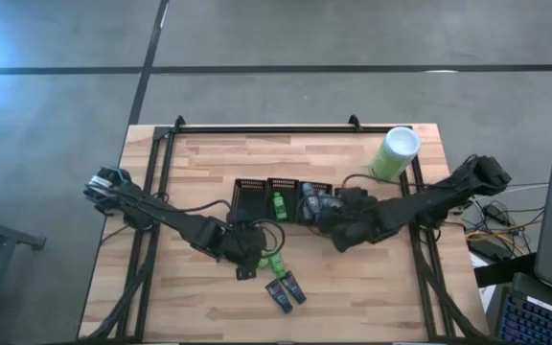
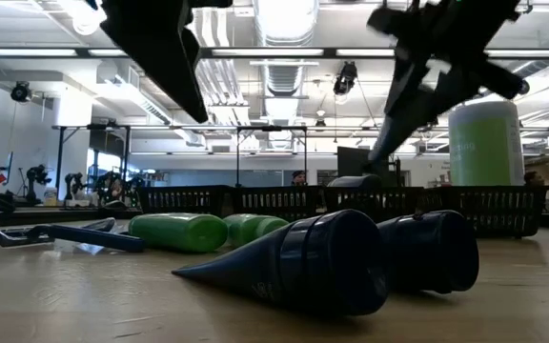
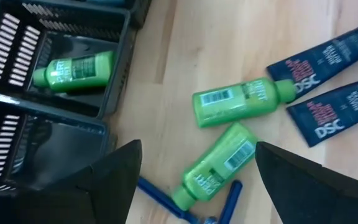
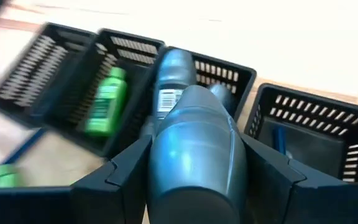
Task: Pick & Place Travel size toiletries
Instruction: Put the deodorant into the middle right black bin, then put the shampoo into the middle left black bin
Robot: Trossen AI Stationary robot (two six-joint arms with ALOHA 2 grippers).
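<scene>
My left gripper (image 3: 197,149) hangs open above the table (image 1: 372,287). A bright green tube (image 3: 219,165) lies on the wood below the gap between its fingers, and a second green tube (image 3: 238,99) lies beside it. Two dark navy tubes (image 3: 328,81) and a blue razor (image 3: 166,199) lie close by. My right gripper (image 4: 194,149) is shut on a grey tube (image 4: 194,168) over the row of black baskets (image 1: 281,187). One basket holds a green tube (image 4: 107,99), another a grey tube (image 4: 173,74). My right gripper pinches the grey tube by its sides (image 4: 166,174) between the two fingers. The tube lies along the fingers, and its rounded end (image 4: 194,106) sticks out past them. It is lifted clear above the baskets.
A tall light-green canister with a white lid (image 1: 396,151) stands at the table's far right corner. Black rails run along the table's left (image 1: 151,192), right and far edges. The navy tubes (image 2: 303,262) lie nearest the table's near edge.
</scene>
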